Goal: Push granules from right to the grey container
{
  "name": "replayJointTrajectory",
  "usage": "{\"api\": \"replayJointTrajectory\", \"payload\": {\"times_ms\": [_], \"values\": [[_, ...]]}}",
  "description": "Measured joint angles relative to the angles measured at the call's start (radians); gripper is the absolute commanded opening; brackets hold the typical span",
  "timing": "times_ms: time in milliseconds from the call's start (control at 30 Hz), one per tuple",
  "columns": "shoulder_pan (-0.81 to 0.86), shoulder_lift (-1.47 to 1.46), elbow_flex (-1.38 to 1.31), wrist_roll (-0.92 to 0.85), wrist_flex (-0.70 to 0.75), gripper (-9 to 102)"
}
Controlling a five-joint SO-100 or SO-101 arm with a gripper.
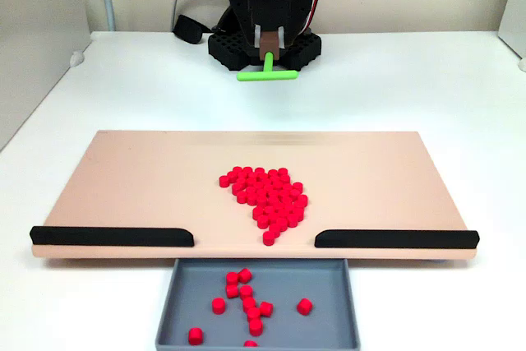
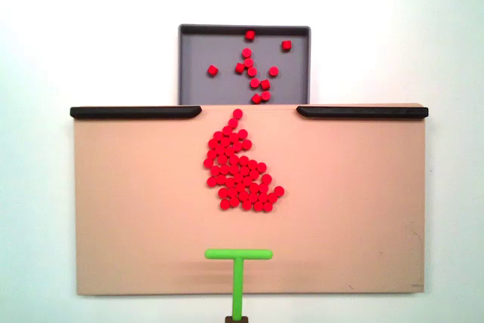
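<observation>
We hold the green T-shaped stick in our tool, which is pinched on its stem; its crossbar hangs at six o'clock of the granules in the overhead fixed view, well apart from them. The pile sits mid-board on the beige board, its tip reaching toward the gap between the black strips. A dozen or so granules already lie in the grey container at twelve o'clock, beyond that gap. We judge we are between sweeps: next, lower the crossbar behind the pile and push straight toward twelve o'clock, staying centred so beads funnel through the gap.
</observation>
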Motion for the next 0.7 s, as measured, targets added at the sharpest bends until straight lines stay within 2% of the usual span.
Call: {"api": "replayJointTrajectory", "payload": {"times_ms": [700], "values": [[0.026, -0.02, 0.0, -0.025, 0.0, 0]]}}
